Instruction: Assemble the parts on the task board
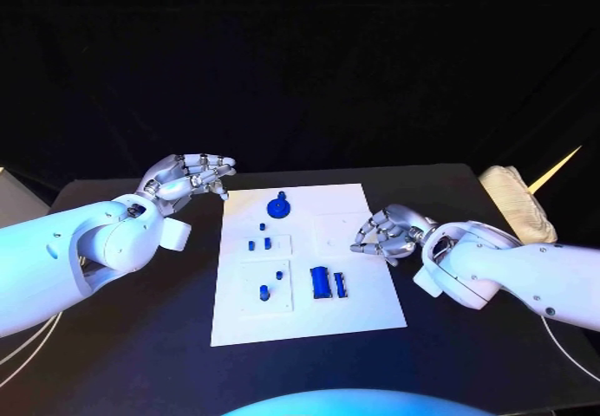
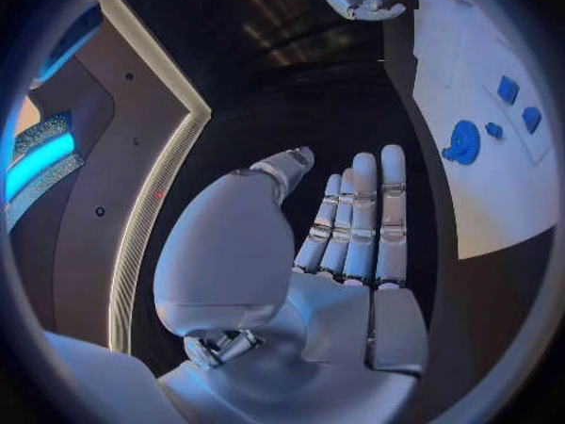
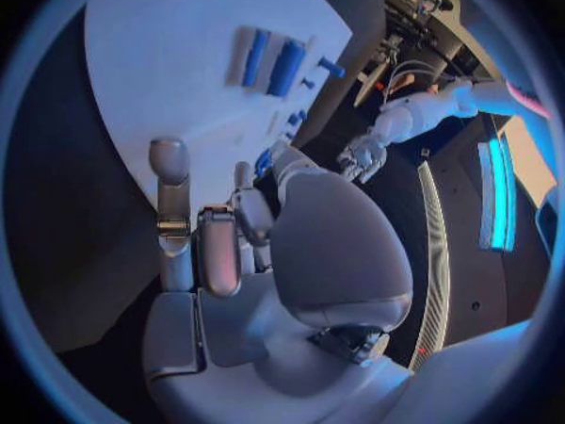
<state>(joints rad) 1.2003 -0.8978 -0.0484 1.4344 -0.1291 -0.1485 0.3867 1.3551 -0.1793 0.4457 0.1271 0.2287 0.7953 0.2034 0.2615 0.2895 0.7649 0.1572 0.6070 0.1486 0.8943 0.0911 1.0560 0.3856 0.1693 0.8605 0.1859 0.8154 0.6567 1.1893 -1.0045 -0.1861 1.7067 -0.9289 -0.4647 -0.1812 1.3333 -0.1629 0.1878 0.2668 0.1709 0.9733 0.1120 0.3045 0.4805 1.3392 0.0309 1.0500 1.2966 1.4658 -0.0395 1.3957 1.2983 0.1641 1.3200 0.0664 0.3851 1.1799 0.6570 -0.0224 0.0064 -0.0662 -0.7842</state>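
Silver left hand point(image 1: 187, 178) open, right hand point(image 1: 385, 234) curled, both empty.

No text, label, brand or number can be read on anything; no signs either.
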